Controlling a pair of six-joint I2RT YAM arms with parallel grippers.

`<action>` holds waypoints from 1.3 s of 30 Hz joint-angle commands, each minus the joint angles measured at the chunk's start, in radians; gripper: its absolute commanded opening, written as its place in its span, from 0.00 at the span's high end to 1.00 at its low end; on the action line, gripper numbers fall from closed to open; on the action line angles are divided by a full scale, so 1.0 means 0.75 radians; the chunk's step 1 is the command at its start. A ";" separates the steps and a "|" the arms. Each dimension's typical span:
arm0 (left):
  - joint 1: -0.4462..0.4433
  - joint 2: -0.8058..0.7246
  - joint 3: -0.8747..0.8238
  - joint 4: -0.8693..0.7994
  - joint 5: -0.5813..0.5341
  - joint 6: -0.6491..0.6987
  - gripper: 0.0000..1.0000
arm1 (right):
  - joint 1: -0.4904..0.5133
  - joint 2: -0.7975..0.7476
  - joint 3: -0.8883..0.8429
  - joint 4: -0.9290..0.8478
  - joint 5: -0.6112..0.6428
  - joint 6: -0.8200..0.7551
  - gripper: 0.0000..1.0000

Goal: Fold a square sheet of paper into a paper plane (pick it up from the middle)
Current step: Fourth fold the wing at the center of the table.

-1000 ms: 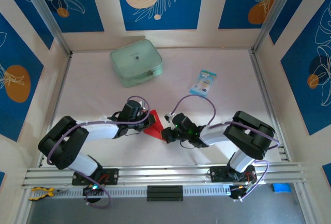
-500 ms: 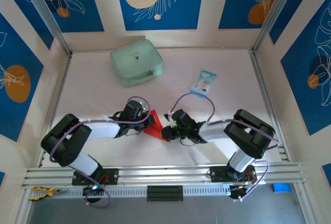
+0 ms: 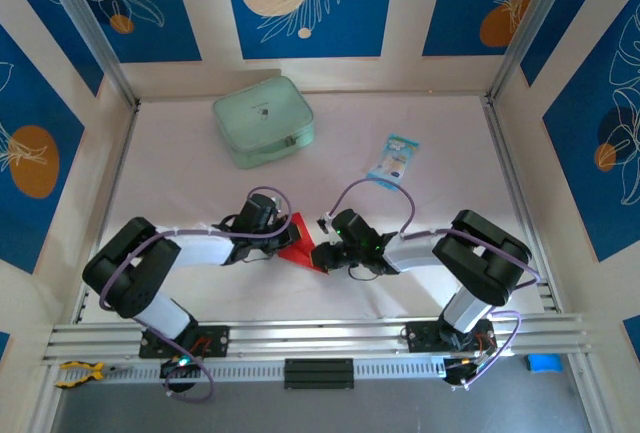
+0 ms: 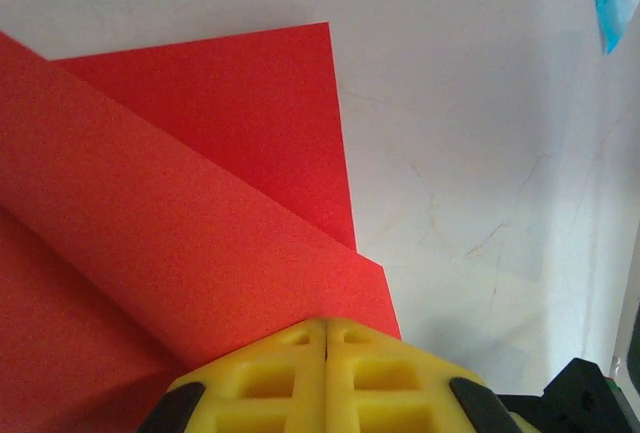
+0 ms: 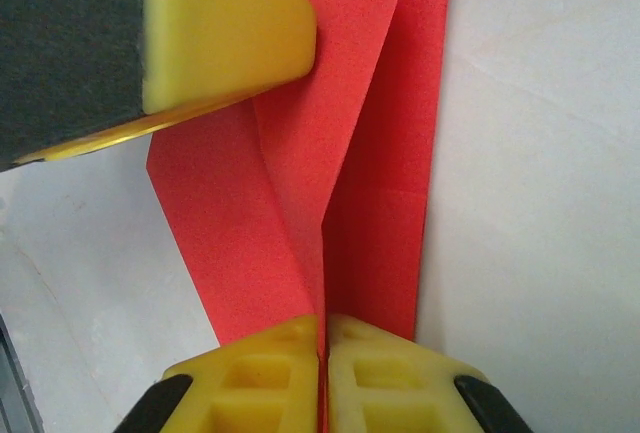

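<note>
pos: creased bright red square sheet of paper (image 3: 299, 243) sat just below centre of top view | my left gripper (image 4: 326, 328) was pinched on its flap | my right gripper (image 5: 324, 323) was clamped on its crease

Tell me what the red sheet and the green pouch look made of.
The red sheet looks like thin matte paper: fine grain, crisp flat folds. The green pouch seems soft fabric or coated cloth, with rounded corners and a zip line; too small to tell which.
</note>
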 commanded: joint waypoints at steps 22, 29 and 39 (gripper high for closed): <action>-0.011 0.062 0.061 -0.050 -0.003 0.057 0.95 | -0.002 0.058 0.010 -0.131 -0.073 0.026 0.90; -0.011 0.080 0.076 -0.072 0.005 0.065 0.95 | -0.002 0.061 0.012 -0.138 -0.077 0.026 0.90; -0.010 0.117 0.089 -0.085 0.029 0.079 0.94 | -0.006 0.062 0.017 -0.148 -0.083 0.030 0.90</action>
